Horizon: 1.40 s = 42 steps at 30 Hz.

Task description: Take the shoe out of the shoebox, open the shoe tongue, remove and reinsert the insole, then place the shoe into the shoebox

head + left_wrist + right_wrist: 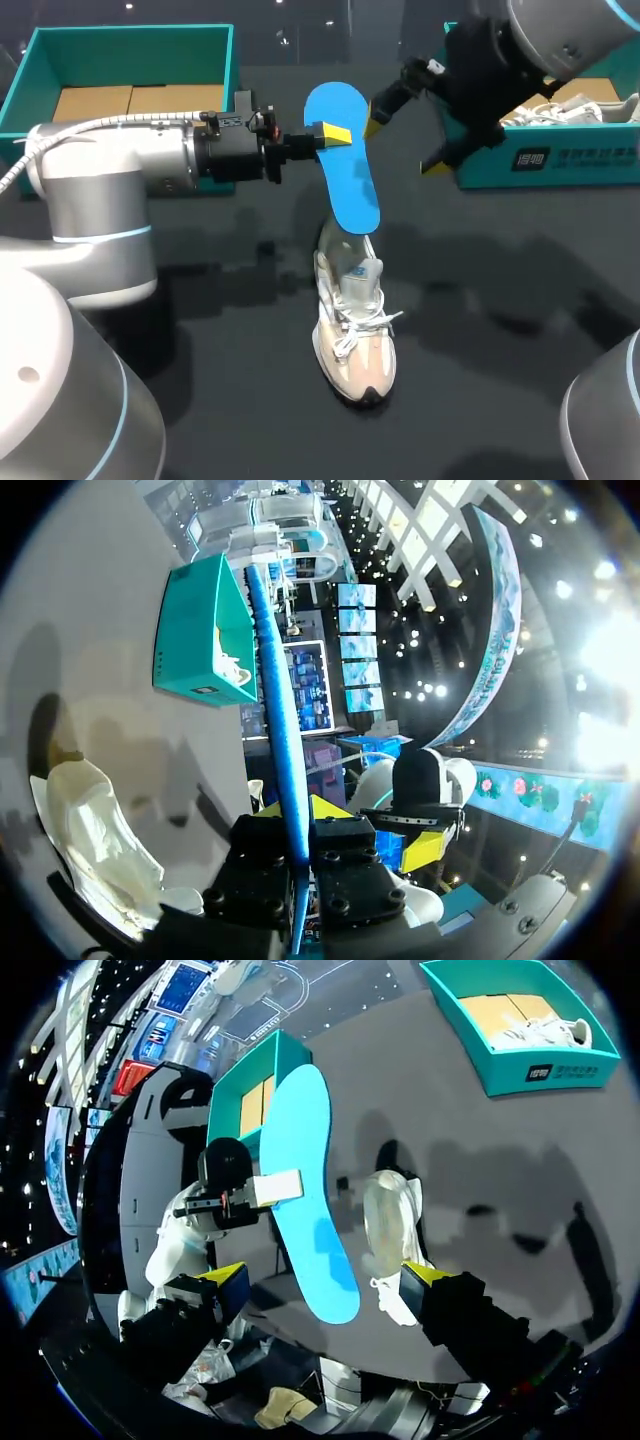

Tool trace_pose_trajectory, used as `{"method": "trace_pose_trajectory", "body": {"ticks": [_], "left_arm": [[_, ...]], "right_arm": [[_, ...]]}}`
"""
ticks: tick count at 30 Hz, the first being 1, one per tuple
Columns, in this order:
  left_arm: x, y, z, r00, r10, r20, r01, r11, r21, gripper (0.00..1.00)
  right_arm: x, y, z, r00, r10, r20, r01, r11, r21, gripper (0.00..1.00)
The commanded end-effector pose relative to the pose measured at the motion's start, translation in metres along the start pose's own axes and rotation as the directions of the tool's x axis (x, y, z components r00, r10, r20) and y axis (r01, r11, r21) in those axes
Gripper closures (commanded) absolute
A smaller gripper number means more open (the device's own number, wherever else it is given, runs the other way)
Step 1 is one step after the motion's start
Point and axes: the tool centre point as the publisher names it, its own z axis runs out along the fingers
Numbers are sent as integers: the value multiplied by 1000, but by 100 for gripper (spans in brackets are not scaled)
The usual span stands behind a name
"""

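The left tool (335,134) is pinching the flat bright-blue foam insole (352,195) by one long edge, with a finger pressed on each face. The insole is held in the air ahead of the tool. Just under its lower end the cream-and-white laced mesh shoe (355,325) stands upright on the dark tabletop (200,300). Whether the insole already touches the shoe's collar is unclear.

The step in hand looks like reinsertion. It would go best with the insole lined up along the shoe's length and slid in gently, since the foam will likely buckle if pushed. Past the insole, beside its upper end, the right tool (405,143) is spread wide and holds nothing. It could steady the shoe or hold the tongue back.

Farther off, behind the right tool, a teal cardboard shoebox (560,168) bears dark print on its side wall. A second teal box (130,42) sits behind the left arm.
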Motion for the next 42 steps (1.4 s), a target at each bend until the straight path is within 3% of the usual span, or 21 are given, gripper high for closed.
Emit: {"method": "trace_pose_trajectory", "body": {"ticks": [1, 21, 28, 35, 42], "left_arm": [[-1, 0, 1, 1000, 0, -2, 0, 1000, 0, 100], [-1, 0, 1, 1000, 0, -2, 0, 1000, 0, 100], [7, -1, -5, 997, 35, -63, -35, 999, 7, 100], [19, 0, -14, 960, 270, -81, -272, 962, -19, 100], [36, -5, -26, 804, 588, -92, -591, 806, -9, 100]], "right_arm": [[-13, -1, 7, 873, 7, -487, -13, 1000, -8, 0], [-23, -6, 22, 777, 1, -629, -22, 999, -25, 0], [-26, -7, 25, 755, 3, -656, -20, 1000, -19, 0], [-26, -7, 25, 750, 9, -661, -19, 1000, -8, 0], [-28, -6, 27, 742, 20, -670, -21, 1000, 6, 0]]}}
